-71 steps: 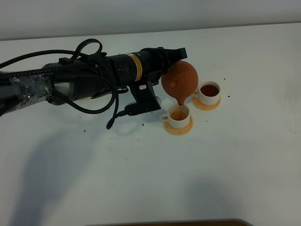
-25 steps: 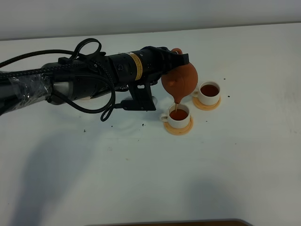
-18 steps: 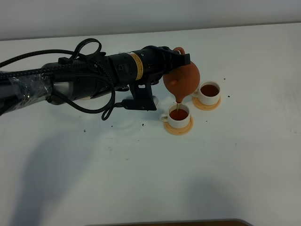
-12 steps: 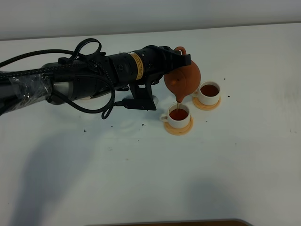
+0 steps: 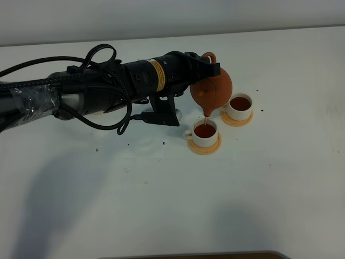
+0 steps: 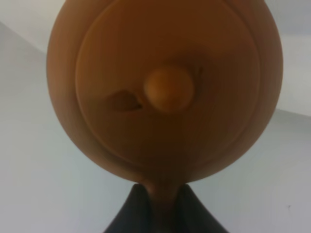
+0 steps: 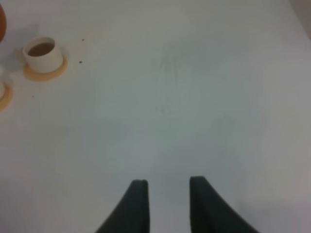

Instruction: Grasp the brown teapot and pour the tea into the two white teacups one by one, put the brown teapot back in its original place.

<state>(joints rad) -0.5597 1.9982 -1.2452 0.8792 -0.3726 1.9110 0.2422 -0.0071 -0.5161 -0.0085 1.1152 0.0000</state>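
The brown teapot [image 5: 214, 89] hangs tilted, spout down, over the nearer of the two white teacups [image 5: 205, 131]. A thin stream of tea runs from the spout into that cup. My left gripper [image 5: 207, 63] is shut on the teapot's handle. In the left wrist view the teapot's lid and knob [image 6: 168, 89] fill the frame, with the gripper [image 6: 163, 196] clamped on the handle. The farther teacup [image 5: 240, 104] [image 7: 43, 52] holds tea and stands on an orange coaster [image 5: 237, 118]. The original place is hidden by the arm. My right gripper [image 7: 165, 187] is open over bare table.
The left arm [image 5: 97, 91] with its looped black cables stretches across the white table [image 5: 161, 194] from the left. Small dark specks lie near the cups. An orange coaster [image 5: 204, 145] lies under the nearer cup. A brown edge shows at the table's front.
The teapot has turned back toward upright and shifted slightly right, so its lid and handle now show on top. The stream into the nearer cup has thinned.
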